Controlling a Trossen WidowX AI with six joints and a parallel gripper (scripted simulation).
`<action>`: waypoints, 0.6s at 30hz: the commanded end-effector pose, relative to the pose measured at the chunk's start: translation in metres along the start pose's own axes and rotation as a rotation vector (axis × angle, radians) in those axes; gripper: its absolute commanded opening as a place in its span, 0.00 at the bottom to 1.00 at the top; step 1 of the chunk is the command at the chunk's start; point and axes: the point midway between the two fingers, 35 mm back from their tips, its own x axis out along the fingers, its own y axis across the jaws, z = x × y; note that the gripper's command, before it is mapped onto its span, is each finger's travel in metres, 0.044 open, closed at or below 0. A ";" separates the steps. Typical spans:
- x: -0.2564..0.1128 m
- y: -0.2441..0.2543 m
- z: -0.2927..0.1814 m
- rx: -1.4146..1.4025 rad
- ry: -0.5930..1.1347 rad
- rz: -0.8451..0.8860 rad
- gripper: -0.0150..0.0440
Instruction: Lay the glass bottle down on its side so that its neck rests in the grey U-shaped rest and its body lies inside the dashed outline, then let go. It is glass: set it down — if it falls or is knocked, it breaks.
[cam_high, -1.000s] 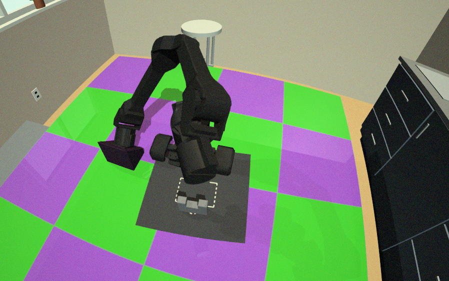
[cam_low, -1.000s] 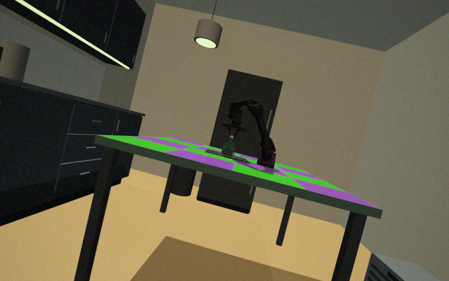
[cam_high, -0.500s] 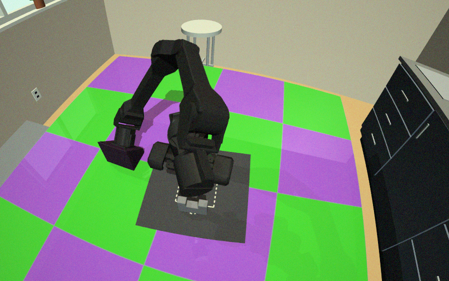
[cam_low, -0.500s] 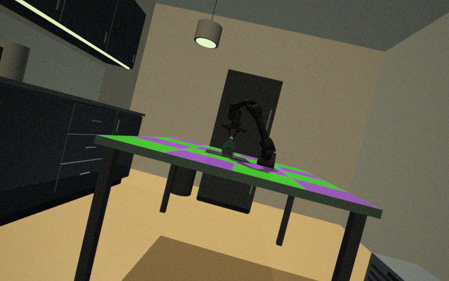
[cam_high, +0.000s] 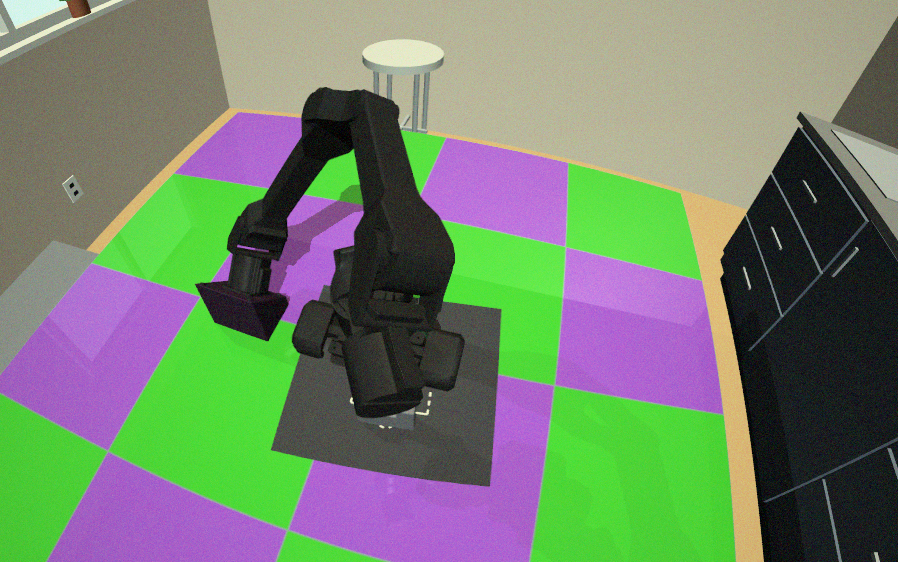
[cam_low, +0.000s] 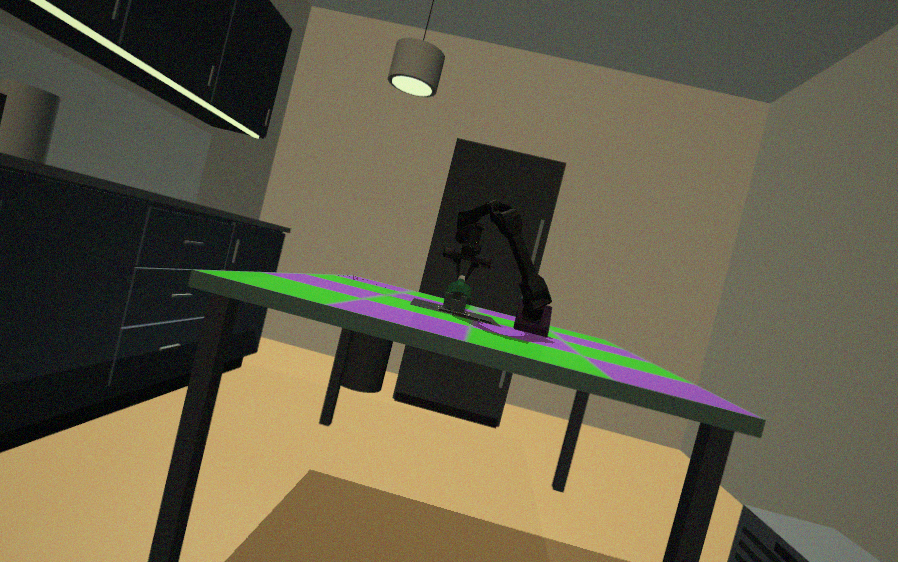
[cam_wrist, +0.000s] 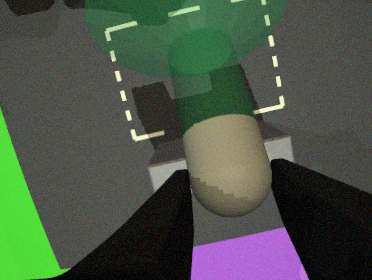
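In the wrist view, my end effector (cam_high: 386, 371) (cam_low: 461, 271) (cam_wrist: 231, 175) was clamped on the beige cap of the glass bottle (cam_low: 458, 288) (cam_wrist: 217, 95), its body slanting towards nearly twelve o'clock, beyond the grey rest (cam_high: 403, 420) (cam_low: 455, 305) (cam_wrist: 168, 176).

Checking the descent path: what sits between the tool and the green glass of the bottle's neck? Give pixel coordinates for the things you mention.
The beige cap (cam_wrist: 227, 162), gripped by the tool (cam_wrist: 231, 175); the wrist view shows it.

Gripper (cam_high: 390, 424) (cam_low: 462, 277) (cam_wrist: 231, 172) clamped, angled downward
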 end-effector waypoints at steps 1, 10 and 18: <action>0.004 -0.002 -0.007 -0.003 0.002 0.000 0.44; 0.009 -0.003 -0.017 0.001 0.000 0.000 0.44; 0.015 -0.004 -0.025 0.002 -0.001 0.001 0.44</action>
